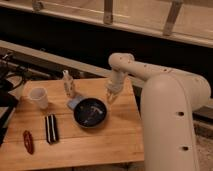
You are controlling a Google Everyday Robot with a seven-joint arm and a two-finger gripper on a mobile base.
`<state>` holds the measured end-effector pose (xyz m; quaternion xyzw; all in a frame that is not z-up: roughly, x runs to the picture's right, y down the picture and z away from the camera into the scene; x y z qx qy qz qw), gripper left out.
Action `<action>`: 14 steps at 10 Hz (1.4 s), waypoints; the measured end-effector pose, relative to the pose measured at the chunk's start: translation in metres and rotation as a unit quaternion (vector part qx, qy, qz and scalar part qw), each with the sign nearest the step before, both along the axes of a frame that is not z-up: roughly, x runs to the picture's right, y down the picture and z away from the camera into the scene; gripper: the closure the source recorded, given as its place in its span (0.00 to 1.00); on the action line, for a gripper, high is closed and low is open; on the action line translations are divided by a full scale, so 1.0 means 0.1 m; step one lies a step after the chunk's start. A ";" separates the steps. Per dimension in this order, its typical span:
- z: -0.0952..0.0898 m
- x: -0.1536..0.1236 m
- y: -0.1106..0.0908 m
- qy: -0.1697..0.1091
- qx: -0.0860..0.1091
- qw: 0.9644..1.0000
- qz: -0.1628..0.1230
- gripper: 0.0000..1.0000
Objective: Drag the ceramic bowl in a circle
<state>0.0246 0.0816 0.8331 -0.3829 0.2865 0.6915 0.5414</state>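
Note:
The ceramic bowl (90, 112) is round, shallow and glossy dark, with faint light marks inside. It sits on the wooden table (115, 142) a little right of centre. My gripper (111, 96) hangs from the white arm (150, 80) just above and to the right of the bowl's far right rim. It is close to the rim, but contact does not show.
A small white cup (39, 97) stands at the left. A small pale bottle (68, 84) stands behind the bowl, with a blue item (74, 103) against the bowl's left rim. A black striped object (51, 128) and a red object (28, 141) lie front left. The arm's white body (175, 130) fills the right.

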 end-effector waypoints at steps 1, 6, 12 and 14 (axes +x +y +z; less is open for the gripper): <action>-0.04 -0.05 0.05 -0.009 -0.006 1.000 -0.005 0.26; -0.11 -0.22 0.24 -0.029 -0.025 0.999 -0.027 0.20; 0.13 -0.21 0.47 -0.047 -0.108 0.993 -0.003 0.20; 0.28 -0.18 0.58 -0.050 -0.156 0.986 0.015 0.20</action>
